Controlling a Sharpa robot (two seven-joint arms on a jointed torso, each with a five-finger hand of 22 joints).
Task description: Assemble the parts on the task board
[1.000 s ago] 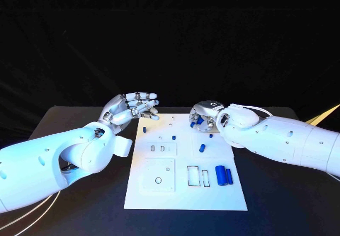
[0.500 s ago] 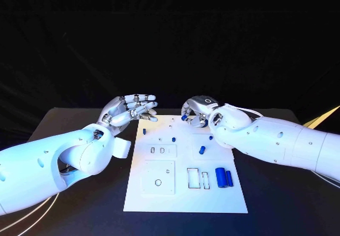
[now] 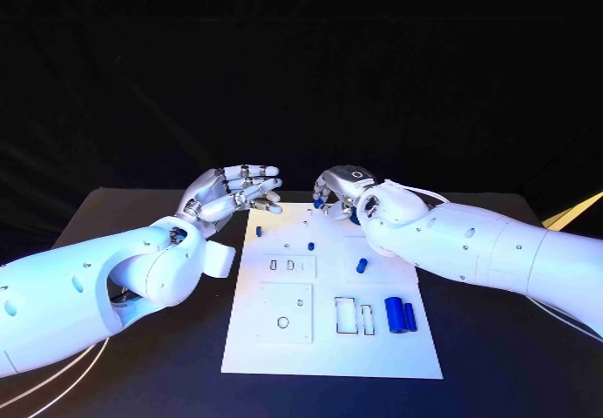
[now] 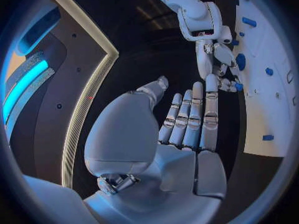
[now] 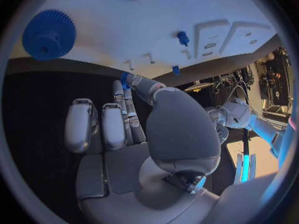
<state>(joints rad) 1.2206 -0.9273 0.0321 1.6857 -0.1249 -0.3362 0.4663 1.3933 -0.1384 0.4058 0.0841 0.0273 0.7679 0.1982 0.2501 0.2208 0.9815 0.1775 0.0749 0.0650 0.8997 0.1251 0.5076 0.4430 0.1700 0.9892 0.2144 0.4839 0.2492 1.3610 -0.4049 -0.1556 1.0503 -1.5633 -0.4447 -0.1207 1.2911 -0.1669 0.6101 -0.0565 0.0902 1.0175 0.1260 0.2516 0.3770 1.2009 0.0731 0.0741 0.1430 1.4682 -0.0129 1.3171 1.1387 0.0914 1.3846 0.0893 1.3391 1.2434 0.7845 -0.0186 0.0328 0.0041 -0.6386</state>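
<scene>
Right hand (image 3: 337, 191) has drifted left and farther over the far edge of the task board (image 3: 329, 348) since a second ago, pinching a small blue part (image 5: 126, 78) in its fingertips; left hand (image 3: 235, 194) stays raised just off the board's far-left corner, fingers apart, grasping nothing. On the white board, flat on the black bench (image 3: 503, 348): two blue cylinders (image 3: 398, 313) side by side near right, a blue peg (image 3: 361, 265) mid-right, small blue pegs (image 3: 259, 232) far left. A blue gear (image 5: 49, 35) lies on the board beside the right hand.

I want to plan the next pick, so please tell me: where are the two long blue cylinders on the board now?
In the head view the two long blue cylinders lie side by side near the task board's right edge, just right of two narrow rectangular slots, nearer the robot than either hand.
</scene>
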